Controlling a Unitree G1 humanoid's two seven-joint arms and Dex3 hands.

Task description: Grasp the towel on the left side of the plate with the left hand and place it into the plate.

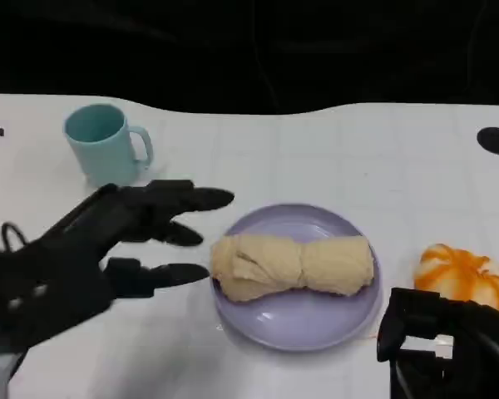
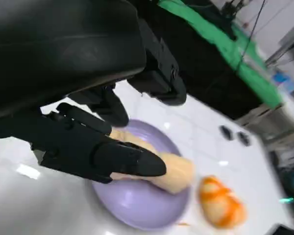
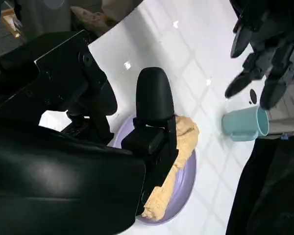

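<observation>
The left hand [image 1: 83,249] hangs over the white counter [image 1: 316,150] just to the left of the plate [image 1: 299,320], its black fingers [image 1: 191,199] spread apart and stretched toward the plate with nothing between them; the fingertips end right at the plate's left rim, and the pictures do not settle whether they touch it. In the left wrist view the same fingers [image 2: 127,159] reach out above the plate [image 2: 137,210] and partly cover the towel [image 2: 174,171] from that angle. The towel [image 1: 291,264] lies inside the lilac plate, a cream-coloured roll stretched across it from left to right, pinched in at the middle, its right end reaching close to the plate's right rim. The right wrist view shows the towel [image 3: 179,152] as a long roll across the plate [image 3: 186,186], with the left hand [image 3: 264,49] hovering open farther off beside the mug [image 3: 245,123]. That light blue mug [image 1: 104,143] stands upright on the counter behind the left hand, its handle turned to the right. The right hand [image 1: 449,345] is raised over the near right edge of the counter, just beside the plate's right rim; I cannot tell how its fingers stand. Right behind it lies a small orange and white pumpkin [image 1: 464,274], a little apart from the plate.
</observation>
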